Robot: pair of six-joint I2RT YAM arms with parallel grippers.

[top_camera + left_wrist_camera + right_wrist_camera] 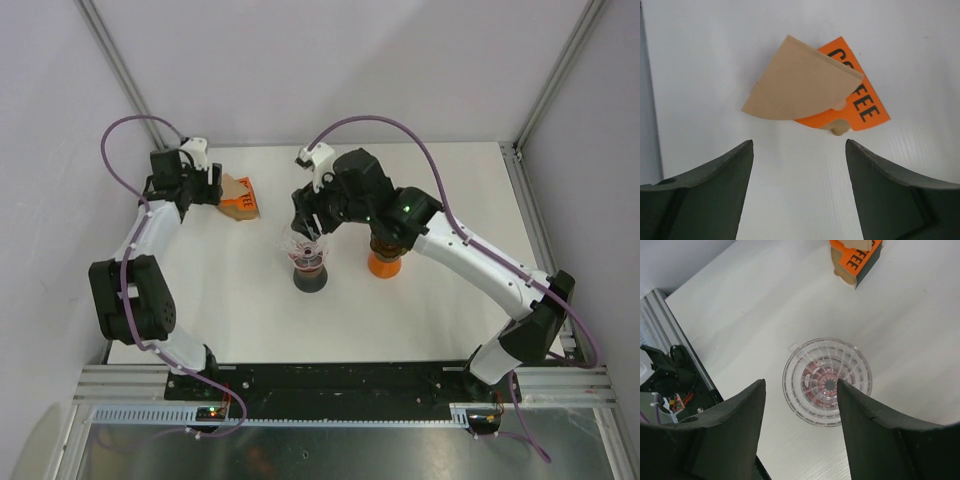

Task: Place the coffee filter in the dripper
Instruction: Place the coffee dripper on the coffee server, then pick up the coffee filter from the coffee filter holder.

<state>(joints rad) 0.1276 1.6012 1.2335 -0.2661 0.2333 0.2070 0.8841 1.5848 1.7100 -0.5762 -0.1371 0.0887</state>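
White table, white walls on three sides, metal frame along the near edge.

Left gripper: at the far left of the table, jaws spread wide, nothing between them. It hangs above the surface, just short of the filter.

Filter: tan paper, fan-shaped, lying flat and partly over an orange pack lettered in black. A second tan edge shows under the pack's near side. Filter is on the table's far left, well apart from the dripper, and not held.

Right gripper: over the dripper near the table's middle, jaws parted, gripping nothing. Contact with the rim cannot be confirmed.

Dripper: clear ribbed cone, upright, with nothing inside it. In the top view it sits on a dark base.

Orange object: stands right of the dripper, mostly hidden under the right arm; not identifiable.
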